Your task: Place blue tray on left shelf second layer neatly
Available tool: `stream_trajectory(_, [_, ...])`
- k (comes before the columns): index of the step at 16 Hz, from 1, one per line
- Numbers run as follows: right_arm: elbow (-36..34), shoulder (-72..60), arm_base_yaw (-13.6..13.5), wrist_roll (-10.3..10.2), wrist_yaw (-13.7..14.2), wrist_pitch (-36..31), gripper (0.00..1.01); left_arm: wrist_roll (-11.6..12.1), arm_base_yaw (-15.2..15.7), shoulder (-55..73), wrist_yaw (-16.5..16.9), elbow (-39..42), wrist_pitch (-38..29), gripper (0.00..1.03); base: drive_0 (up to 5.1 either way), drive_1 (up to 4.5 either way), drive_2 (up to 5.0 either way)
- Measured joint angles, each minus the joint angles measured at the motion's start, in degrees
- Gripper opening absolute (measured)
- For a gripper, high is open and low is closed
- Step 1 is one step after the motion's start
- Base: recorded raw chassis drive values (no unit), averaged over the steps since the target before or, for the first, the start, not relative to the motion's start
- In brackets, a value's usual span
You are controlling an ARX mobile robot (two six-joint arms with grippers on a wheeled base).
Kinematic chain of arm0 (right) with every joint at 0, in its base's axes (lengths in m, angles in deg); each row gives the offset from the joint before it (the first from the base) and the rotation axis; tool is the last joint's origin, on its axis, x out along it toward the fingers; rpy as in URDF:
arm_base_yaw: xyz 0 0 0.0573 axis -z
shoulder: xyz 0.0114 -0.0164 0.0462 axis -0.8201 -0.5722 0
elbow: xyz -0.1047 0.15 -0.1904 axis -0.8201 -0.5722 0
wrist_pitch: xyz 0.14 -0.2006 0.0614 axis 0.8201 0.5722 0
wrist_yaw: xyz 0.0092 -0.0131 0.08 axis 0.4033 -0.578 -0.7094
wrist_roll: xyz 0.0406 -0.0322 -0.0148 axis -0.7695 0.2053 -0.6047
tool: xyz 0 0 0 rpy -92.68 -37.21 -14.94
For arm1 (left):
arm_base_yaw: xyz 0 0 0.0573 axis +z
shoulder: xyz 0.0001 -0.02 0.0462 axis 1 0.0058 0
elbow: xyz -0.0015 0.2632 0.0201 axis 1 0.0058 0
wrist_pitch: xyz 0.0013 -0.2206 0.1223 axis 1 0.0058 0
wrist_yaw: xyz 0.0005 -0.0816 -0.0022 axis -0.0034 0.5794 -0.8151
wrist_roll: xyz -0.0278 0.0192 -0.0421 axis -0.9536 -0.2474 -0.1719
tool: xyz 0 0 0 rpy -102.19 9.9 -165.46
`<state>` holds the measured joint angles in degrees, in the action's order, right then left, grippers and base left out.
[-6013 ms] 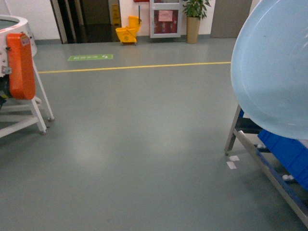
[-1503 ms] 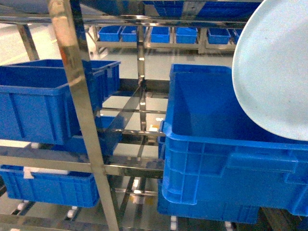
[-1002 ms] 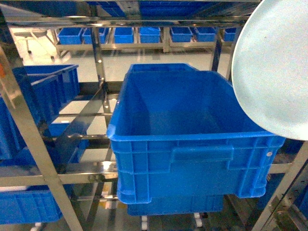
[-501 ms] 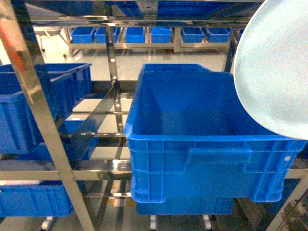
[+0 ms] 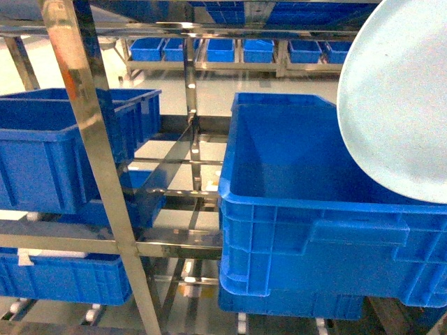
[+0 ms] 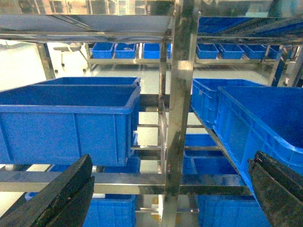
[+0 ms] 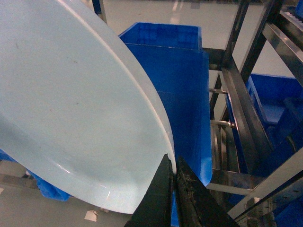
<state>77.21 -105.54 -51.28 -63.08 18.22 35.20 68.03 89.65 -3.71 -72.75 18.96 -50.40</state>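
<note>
- The left shelf, a shiny steel rack of square uprights and rails in several tiers, fills the head view; its near upright stands left of centre, and a bare stretch of rails shows just past it.
- A large dark-blue crate sits on the rack's right side, its open top towards the camera. A second crate sits on the left, on about the same tier. More crates lie on the tier below and on a far rack.
- The blue tray is held up on edge at the right of the head view, in front of and above the large crate, not yet on any tier. The right wrist view shows its pale, smooth face tilted over that crate.
- The right hand is closed on the tray's rim, with one finger on each face of the rim.
- The left hand holds nothing, its two dark fingers spread wide at the bottom corners of its own view.
- Judged from here, the step in hand is lining up with the second tier. To do it well, bring the tray level before it goes in, keep its rim off the near upright and the crate wall, and set it flat and square on the rails, not inside a crate.
- A rim pinch is a thin hold on a smooth dish, so slow, steady motion seems wise.
</note>
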Motion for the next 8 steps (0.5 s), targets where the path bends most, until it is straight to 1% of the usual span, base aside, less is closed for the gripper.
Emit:
stream_trajectory(3, [0.00, 0.00, 0.00, 0.00, 0.00, 0.00, 0.02, 0.00, 0.00, 0.00, 0.00, 0.00, 0.00, 0.98, 1.1, 1.06, 1.1])
stream_trajectory(6, [0.00, 0.00, 0.13, 0.00, 0.24, 0.04, 0.02, 0.00, -0.04, 0.00, 0.02, 0.00, -0.02, 0.98, 1.6, 1.59, 1.6])
stream_trajectory(7, [0.00, -0.02, 0.31, 0.00, 0.17, 0.00, 0.02, 0.00, -0.04, 0.00, -0.02, 0.00, -0.04, 0.98, 0.0, 0.00, 0.0])
stream_trajectory(8, [0.00, -0.09, -0.07, 0.00, -0.20, 0.00, 0.02, 0.00, 0.11, 0.00, -0.20, 0.00, -0.02, 0.98, 0.0, 0.00, 0.0])
